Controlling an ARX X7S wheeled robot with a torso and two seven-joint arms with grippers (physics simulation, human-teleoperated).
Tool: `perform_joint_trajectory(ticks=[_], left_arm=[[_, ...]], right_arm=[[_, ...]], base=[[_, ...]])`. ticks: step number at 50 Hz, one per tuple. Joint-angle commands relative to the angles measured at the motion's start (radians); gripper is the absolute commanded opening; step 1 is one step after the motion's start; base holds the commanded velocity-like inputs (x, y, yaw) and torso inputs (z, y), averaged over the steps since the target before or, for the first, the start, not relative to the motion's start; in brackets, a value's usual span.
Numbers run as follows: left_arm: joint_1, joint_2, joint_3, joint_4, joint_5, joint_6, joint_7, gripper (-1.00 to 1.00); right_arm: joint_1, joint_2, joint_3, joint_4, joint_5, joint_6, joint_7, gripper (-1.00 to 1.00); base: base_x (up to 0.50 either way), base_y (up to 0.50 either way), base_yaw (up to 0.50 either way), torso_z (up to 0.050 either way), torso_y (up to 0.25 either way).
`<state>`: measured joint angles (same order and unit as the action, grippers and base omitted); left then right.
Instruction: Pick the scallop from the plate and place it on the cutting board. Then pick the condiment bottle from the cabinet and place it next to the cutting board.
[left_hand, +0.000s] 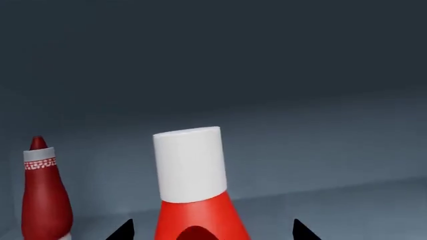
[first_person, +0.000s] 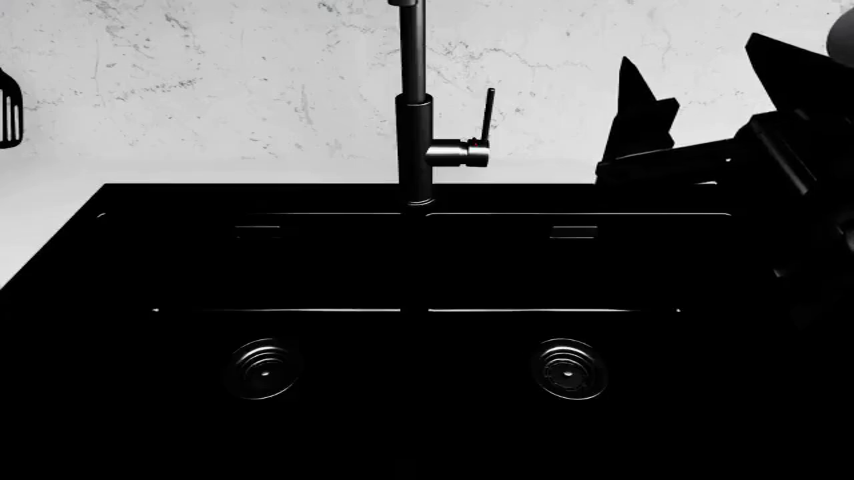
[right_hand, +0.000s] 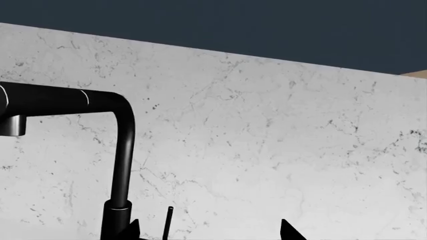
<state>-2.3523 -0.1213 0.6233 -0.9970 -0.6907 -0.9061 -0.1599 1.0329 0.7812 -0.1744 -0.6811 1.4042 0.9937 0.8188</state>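
Condiment bottle (left_hand: 193, 200), glossy red cone, white cylindrical cap, between spread left jaws.

The condiment bottle (left_hand: 193, 195) was red with a white cap. It stood upright on the grey cabinet shelf (left_hand: 347, 205).

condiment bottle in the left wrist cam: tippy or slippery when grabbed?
The condiment bottle is probably tippy: it stands upright, narrowing up to a tall white cap. Its glossy red body may slip. A push could knock it into the darker red bottle standing beside it, apart.
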Motion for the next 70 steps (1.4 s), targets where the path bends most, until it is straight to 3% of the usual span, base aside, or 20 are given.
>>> perform_joint_trajectory(ticks=[1, 21, 22, 37, 52, 61, 70], left_arm=[[-0.003, 0.059, -0.099, -0.112, 0.2, 0.013, 0.089, 1.0], [-0.002, 0.116, -0.225, -0.246, 0.447, 0.079, 0.176, 1.0], [-0.002, 0.117, -0.225, -0.249, 0.451, 0.085, 0.175, -1.0], [-0.002, 0.107, -0.237, -0.208, 0.464, 0.053, 0.185, -1.0], [-0.002, 0.056, -0.337, 0.266, 0.527, -0.31, 0.264, -1.0], [-0.004, 0.099, -0.435, 0.481, 0.873, -0.479, 0.532, -1.0], [-0.004, 0.12, -0.439, 0.612, 1.167, -0.554, 0.808, -1.0]], right_arm=[[-0.004, 0.004, -0.001, -0.003, 0.001, -0.005, 0.002, 1.0], [-0.004, 0.011, -0.006, -0.002, 0.002, -0.011, 0.0, 1.0], [-0.003, 0.011, -0.006, -0.002, 0.004, -0.01, 0.002, 1.0], [-0.018, 0.013, -0.008, -0.006, -0.01, -0.023, -0.005, 1.0], [-0.033, 0.021, 0.0, -0.012, -0.006, -0.036, 0.002, 1.0], [-0.029, 0.024, 0.002, -0.015, 0.009, -0.037, 0.014, 1.0], [-0.042, 0.027, 0.005, -0.021, 0.005, -0.047, 0.014, 1.0]], base=[[0.0, 0.0, 0.0, 0.0, 0.0], [0.0, 0.0, 0.0, 0.0, 0.0], [0.0, 0.0, 0.0, 0.0, 0.0], [0.0, 0.0, 0.0, 0.0, 0.0], [0.0, 0.0, 0.0, 0.0, 0.0], [0.0, 0.0, 0.0, 0.0, 0.0], [0.0, 0.0, 0.0, 0.0, 0.001]])
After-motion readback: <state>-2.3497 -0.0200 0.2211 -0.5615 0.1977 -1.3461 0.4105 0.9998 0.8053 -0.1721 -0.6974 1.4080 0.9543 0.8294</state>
